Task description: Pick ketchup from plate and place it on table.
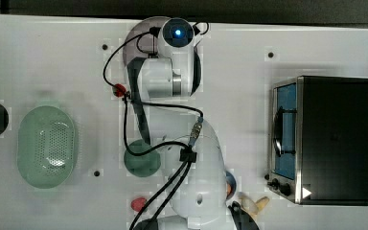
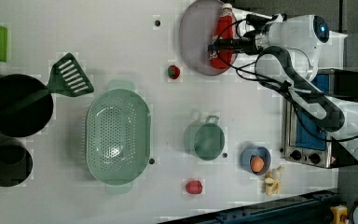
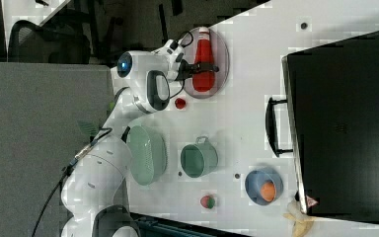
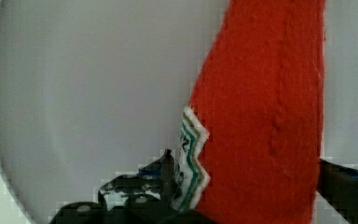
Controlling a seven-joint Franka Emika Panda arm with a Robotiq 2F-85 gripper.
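While the ketchup bottle [image 2: 220, 38] lies flat on the greyish-mauve plate [image 2: 196, 35], the step in hand is the reach-to-grasp: nothing lifted yet. In the wrist view the red body [image 4: 261, 116] sits between the two dark fingers [image 4: 158, 182], label edge by one of them, jaws spread wide on either side and not pinching. The gripper [image 3: 201, 68] straddles the bottle's mid-body in the right view, cap pointing away from the strawberry [image 3: 180, 103] that lies just off the plate's rim. The left view shows the same, gripper [image 2: 221, 45] across the bottle, plate near the white table's [image 2: 121, 46] far edge. Judgement: next move calls for closing squarely on the body, then lifting straight clear of the plate before carrying to bare table. The bottle is slim and rounded, so an off-centre pinch could let it roll or tilt. Free surface near the plate lies toward the green colander [image 2: 117, 135] and green cup [image 2: 207, 139]; the toaster oven [image 1: 323, 139] stands well apart from the plate.
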